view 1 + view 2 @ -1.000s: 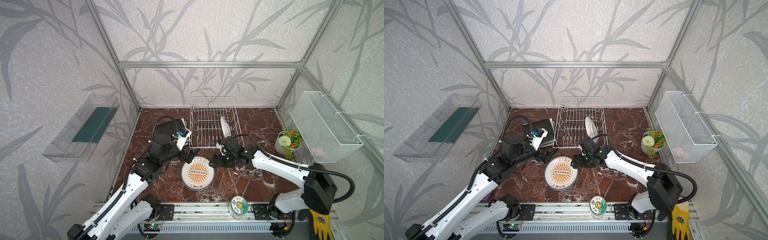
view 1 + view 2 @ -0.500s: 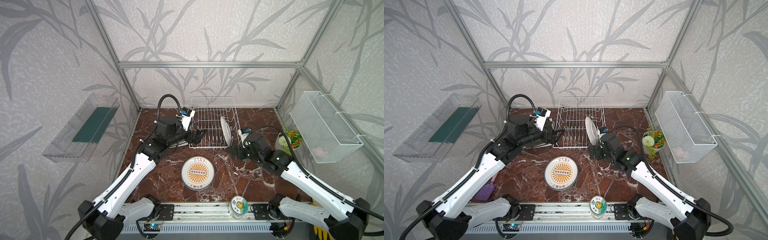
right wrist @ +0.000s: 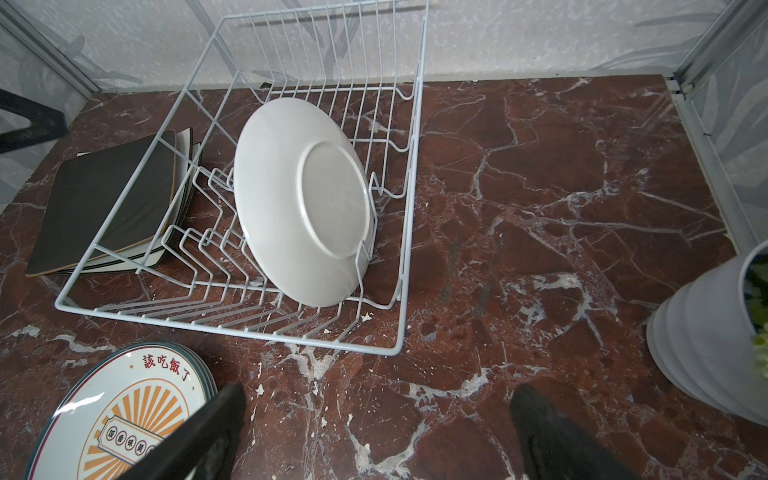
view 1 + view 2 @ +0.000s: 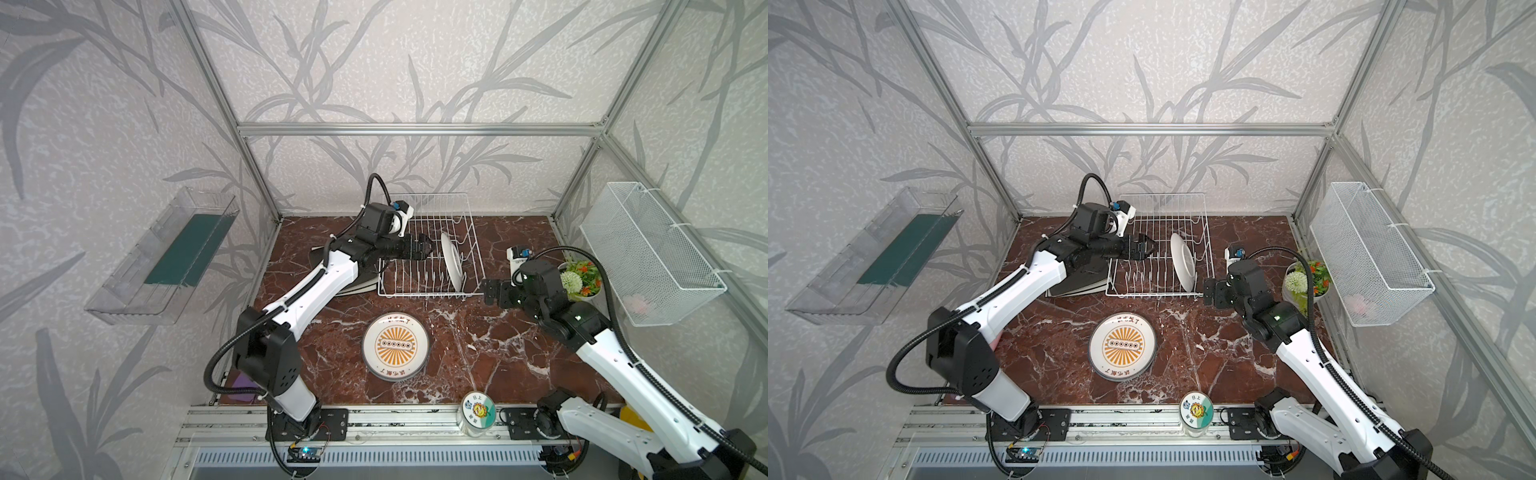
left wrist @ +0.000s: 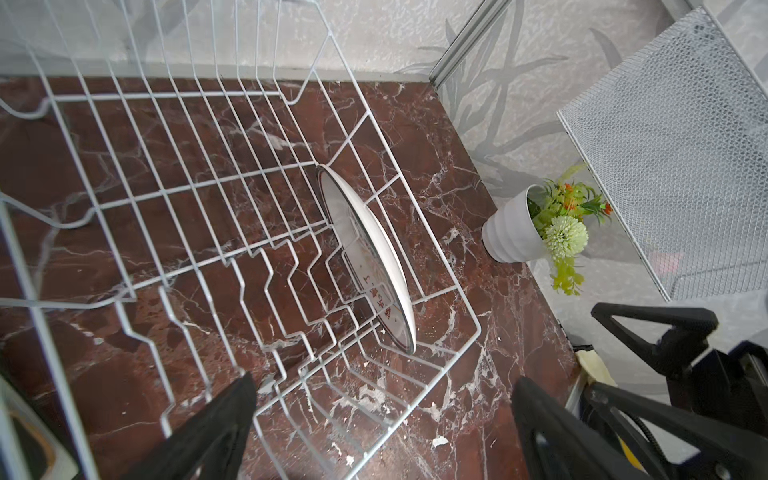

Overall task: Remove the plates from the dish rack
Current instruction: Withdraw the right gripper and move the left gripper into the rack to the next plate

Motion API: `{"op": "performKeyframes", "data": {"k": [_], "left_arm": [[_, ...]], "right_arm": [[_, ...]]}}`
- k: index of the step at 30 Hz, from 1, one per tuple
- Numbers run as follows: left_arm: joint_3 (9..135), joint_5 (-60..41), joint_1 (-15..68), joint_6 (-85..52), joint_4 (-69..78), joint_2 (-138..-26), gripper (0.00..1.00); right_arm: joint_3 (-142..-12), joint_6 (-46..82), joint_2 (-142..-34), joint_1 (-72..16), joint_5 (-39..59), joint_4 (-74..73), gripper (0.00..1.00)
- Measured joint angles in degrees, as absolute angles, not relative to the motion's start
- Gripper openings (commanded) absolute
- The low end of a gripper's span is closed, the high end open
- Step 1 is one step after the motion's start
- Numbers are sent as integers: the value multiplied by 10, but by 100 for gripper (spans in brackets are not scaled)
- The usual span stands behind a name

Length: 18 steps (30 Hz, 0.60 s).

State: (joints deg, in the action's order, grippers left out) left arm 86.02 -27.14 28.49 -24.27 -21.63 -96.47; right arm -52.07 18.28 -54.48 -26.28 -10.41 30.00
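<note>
The white wire dish rack [image 4: 428, 296] [image 4: 1154, 295] [image 5: 457, 286] [image 3: 232, 330] stands at the back of the table. One round white plate [image 4: 451, 261] [image 4: 1182, 262] [image 5: 365, 249] [image 3: 299, 199] leans on edge in its right-hand slots. My left gripper [image 4: 430, 249] [image 4: 1152, 248] [image 5: 384, 380] hovers open over the rack, just left of that plate, apart from it. A stack of round sunburst plates [image 4: 395, 345] [image 4: 1122, 346] [image 3: 120, 415] lies in front of the rack. Square plates, black on top [image 4: 1077, 282] [image 3: 104, 199], lie left of the rack. My right gripper [image 4: 484, 291] [image 4: 1206, 293] [image 3: 382, 390] is open and empty by the rack's front right corner.
A white pot of artificial flowers [image 4: 579, 278] stands right of my right wrist. A white mesh basket [image 4: 648, 253] hangs on the right wall, a clear shelf [image 4: 166, 257] on the left wall. A jar with a flower lid [image 4: 478, 409] sits at the front edge.
Both grippers left the round stack. My left one went back over the rack toward the standing plate. My right one drew away rightward to the rack's front corner, opening wider.
</note>
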Motion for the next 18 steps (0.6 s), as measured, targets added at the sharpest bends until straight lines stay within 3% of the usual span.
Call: {"op": "performKeyframes", "data": {"k": [7, 18], "left_arm": [[968, -300, 295, -279, -278, -1086, 88], [1051, -302, 333, -293, -350, -1157, 64]], "right_arm": [[-505, 183, -542, -236, -102, 300, 99], [-505, 194, -569, -197, -85, 300, 99]]}}
